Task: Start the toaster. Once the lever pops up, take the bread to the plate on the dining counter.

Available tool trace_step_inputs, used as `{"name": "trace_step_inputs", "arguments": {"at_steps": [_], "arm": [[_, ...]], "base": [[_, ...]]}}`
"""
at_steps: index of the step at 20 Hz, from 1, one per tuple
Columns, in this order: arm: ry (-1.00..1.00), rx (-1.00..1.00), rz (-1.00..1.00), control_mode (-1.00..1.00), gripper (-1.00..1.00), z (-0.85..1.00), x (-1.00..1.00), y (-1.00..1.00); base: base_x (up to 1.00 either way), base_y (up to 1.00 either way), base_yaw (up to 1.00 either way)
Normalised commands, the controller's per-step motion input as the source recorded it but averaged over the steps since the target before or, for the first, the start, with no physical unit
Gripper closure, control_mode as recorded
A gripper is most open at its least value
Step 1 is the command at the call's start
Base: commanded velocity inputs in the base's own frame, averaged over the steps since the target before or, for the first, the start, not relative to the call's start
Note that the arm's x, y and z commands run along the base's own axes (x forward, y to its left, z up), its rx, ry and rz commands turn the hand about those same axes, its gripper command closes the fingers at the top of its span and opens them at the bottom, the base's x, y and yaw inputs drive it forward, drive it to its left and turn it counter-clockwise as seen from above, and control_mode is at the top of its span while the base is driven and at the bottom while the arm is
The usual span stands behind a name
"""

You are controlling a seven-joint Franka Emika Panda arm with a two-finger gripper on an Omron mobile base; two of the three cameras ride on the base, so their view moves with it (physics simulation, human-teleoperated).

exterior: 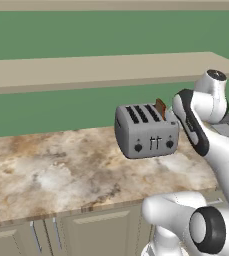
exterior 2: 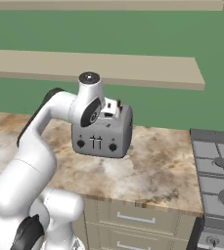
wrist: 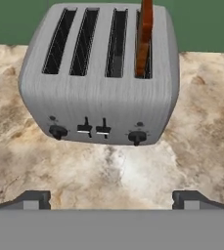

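The toaster stands on a marbled brown counter, its knobs and levers facing me. In my hand view its front carries two black knobs, left and right, with two small levers between them. Three of the four slots on top are dark. The bread stands upright in the slot at the right end as I look at it, and only the upper part of the slice rises above the toaster top. From the left base view the slice shows as a brown tab at the toaster's far right corner.

My claw is released, its two fingertips spread wide apart and holding nothing. It hangs in front of the toaster and above the counter, apart from both. One fingertip shows at lower left, the other at lower right, with bare counter between them.

In the right base view my arm's wrist covers the toaster's upper left. A stove lies at the counter's right end. A beige shelf runs along the green wall behind. Cabinet fronts sit below the counter edge.
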Motion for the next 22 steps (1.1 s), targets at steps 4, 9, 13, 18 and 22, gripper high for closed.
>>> {"name": "trace_step_inputs", "arguments": {"at_steps": [4, 9, 13, 18, 22], "arm": [[-0.18, 0.0, 0.0, -1.0, -1.0, -0.36, 0.0, -0.02], [-0.08, 0.0, 0.0, -1.0, -1.0, -0.29, 0.09, 0.0], [0.0, 0.0, 0.0, -1.0, -1.0, -0.15, 0.26, 0.0], [0.01, 0.01, 0.0, -1.0, -1.0, -0.01, 0.32, 0.0], [0.02, 0.0, 0.0, -1.0, -1.0, 0.0, 0.25, 0.0]], "base": [[0.0, 0.0, 0.0], [0.0, 0.0, 0.0], [0.0, 0.0, 0.0], [0.0, 0.0, 0.0], [0.0, 0.0, 0.0]]}}
